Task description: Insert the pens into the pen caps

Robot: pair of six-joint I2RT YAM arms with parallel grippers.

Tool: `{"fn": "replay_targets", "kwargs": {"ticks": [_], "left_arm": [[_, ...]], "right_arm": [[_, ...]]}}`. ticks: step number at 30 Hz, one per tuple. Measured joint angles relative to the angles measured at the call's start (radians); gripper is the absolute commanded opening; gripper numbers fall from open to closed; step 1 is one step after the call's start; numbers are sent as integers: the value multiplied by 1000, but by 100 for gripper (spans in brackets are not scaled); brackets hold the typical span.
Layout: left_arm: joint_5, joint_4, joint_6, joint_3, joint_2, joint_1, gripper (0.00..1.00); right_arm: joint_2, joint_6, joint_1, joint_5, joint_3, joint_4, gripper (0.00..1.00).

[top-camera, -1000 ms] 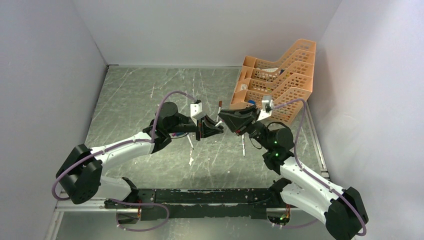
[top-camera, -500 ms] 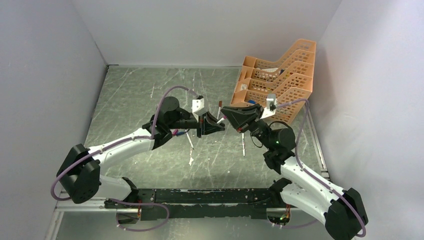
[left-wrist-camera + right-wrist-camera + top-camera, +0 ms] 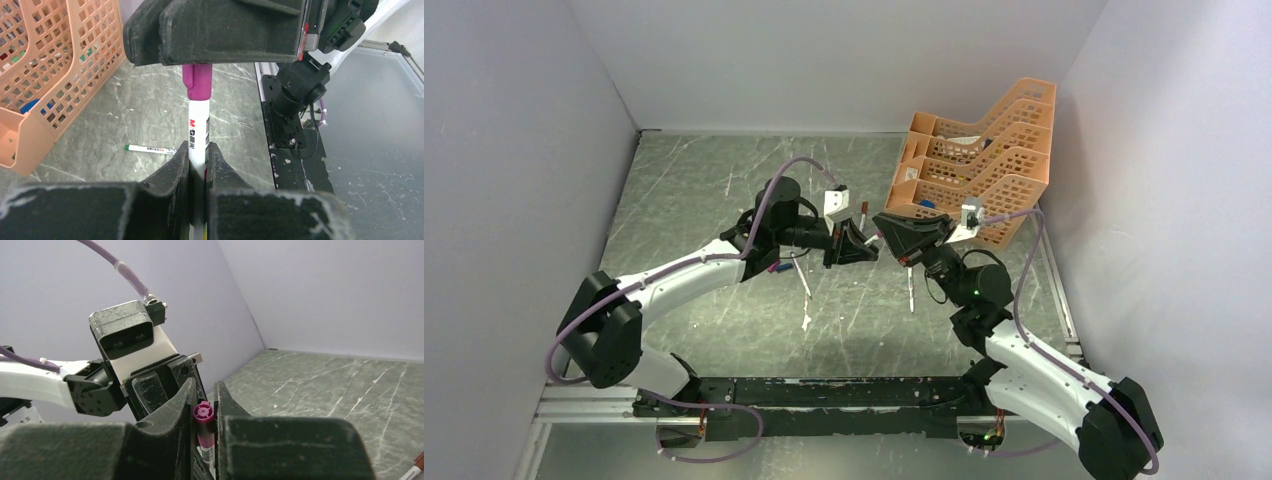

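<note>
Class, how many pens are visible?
4. One pen is held by the left end effector and right end effector; two pens lie on the table; one near the tray. More may be hidden.

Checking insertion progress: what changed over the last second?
Left arm reached forward and right, keeping the pen in the left fingers at the magenta cap in the right fingers. Right arm barely shifted. Loose pens, orange tray unmoved.

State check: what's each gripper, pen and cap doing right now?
left gripper: shut on held pen
right gripper: shut on magenta cap
held pen: off the table, end in magenta cap
magenta cap: on held pen's end
loose pen: flat on table
</note>
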Motion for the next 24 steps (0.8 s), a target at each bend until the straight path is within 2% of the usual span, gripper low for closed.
{"fn": "replay_targets", "kwargs": {"ticks": [12,14,15,18,21,24], "left_arm": [[35,-113,45,66,45,17,7],[43,-105,45,63,45,14,7],[46,-86,44,52,40,10,7],[34,-13,40,5,9,-5,7],[-10,51,40,-28,-31,-10,7],[-76,113,23,-80,-43,-10,7]], "right_arm": [[70,7,40,115,-52,153,1],[41,12,41,120,-53,129,16],[20,12,42,119,-53,108,28],[-74,31,58,88,-42,-25,40],[-166,29,76,146,-3,-250,41],[-300,2,86,290,68,-481,40]]}}
